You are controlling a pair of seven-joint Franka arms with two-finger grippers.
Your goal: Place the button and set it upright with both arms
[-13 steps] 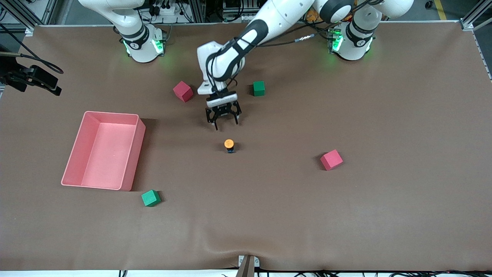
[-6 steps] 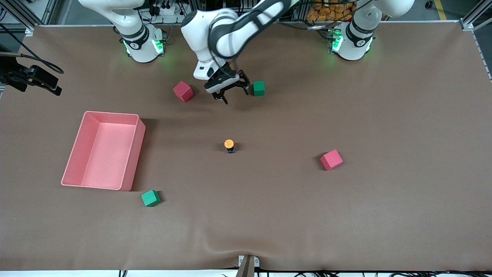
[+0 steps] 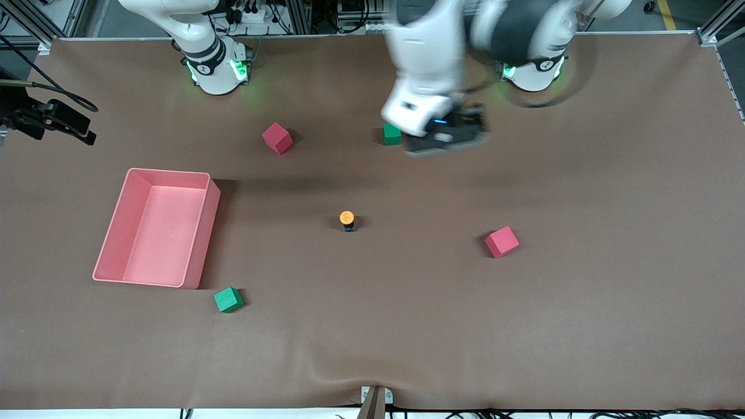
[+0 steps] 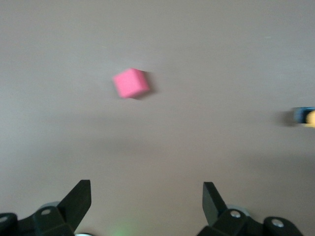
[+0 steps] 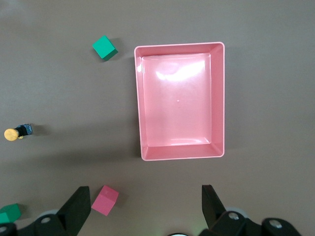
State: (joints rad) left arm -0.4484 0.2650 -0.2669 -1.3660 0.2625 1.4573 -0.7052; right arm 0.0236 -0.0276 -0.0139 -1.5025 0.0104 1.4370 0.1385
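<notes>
Brown cloth covers the table (image 3: 582,326), and I take the button (image 3: 347,220) as my landmark: it stands upright on its dark body, orange cap up, in the middle of the cloth, with nothing touching it.

Going across the front view, the pink bin (image 3: 157,228) sits toward the right arm's end from the button, with a green cube (image 3: 228,299) nearer the camera than the button and just off the bin's corner. A red cube (image 3: 277,138) lies farther from the camera than the button. My right gripper (image 5: 142,204) hangs high over the bin, jaws spread wide and holding nothing; the button shows well apart from them in its wrist view.

A second green cube (image 3: 391,134) lies farther from the camera than the button. My left gripper (image 3: 445,135) is in the air beside that cube, jaws wide and empty, the button well clear of them. Another red cube (image 3: 502,241) lies toward the left arm's end from the button.
</notes>
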